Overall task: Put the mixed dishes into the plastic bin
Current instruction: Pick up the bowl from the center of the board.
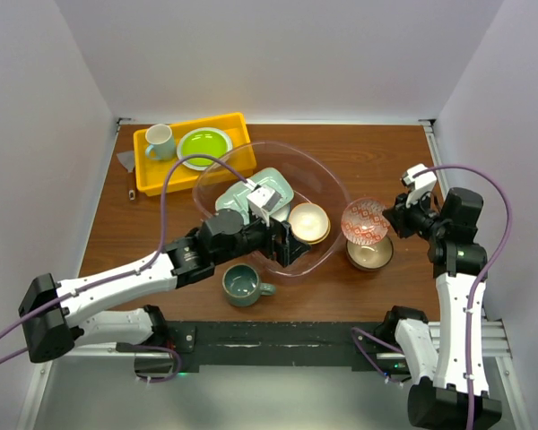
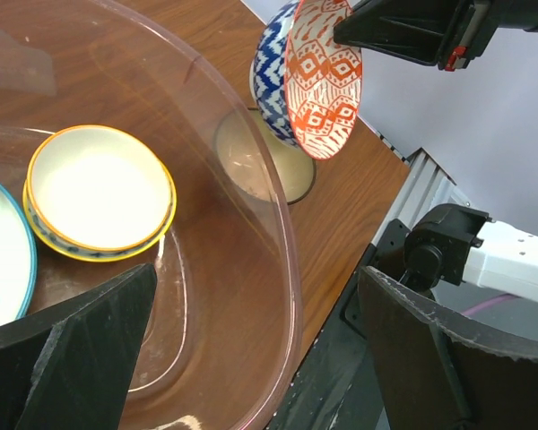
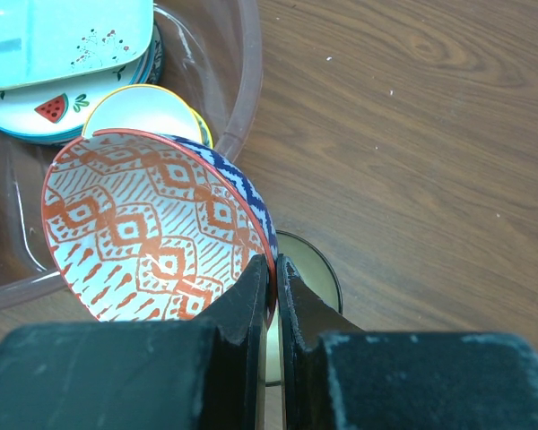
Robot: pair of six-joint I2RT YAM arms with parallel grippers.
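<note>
The right gripper (image 3: 273, 269) pinches the rim of a tilted red-patterned bowl (image 3: 152, 233) beside the plastic bin (image 2: 290, 242); the left gripper (image 1: 284, 242) hangs released over the bin.

The left arm (image 1: 125, 278) stretches low from its base toward the plastic bin (image 1: 336, 179), its wrist crossing the near rim. The left gripper (image 1: 287, 244) hangs above the bin, fingers spread wide with nothing between them. The right arm (image 1: 453, 296) stands upright to the right of the bin, wrist bent toward it. The right gripper (image 1: 393, 219), just outside the bin's right rim, pinches the edge of a red-patterned bowl (image 1: 365, 221), which is tipped on its side.
</note>
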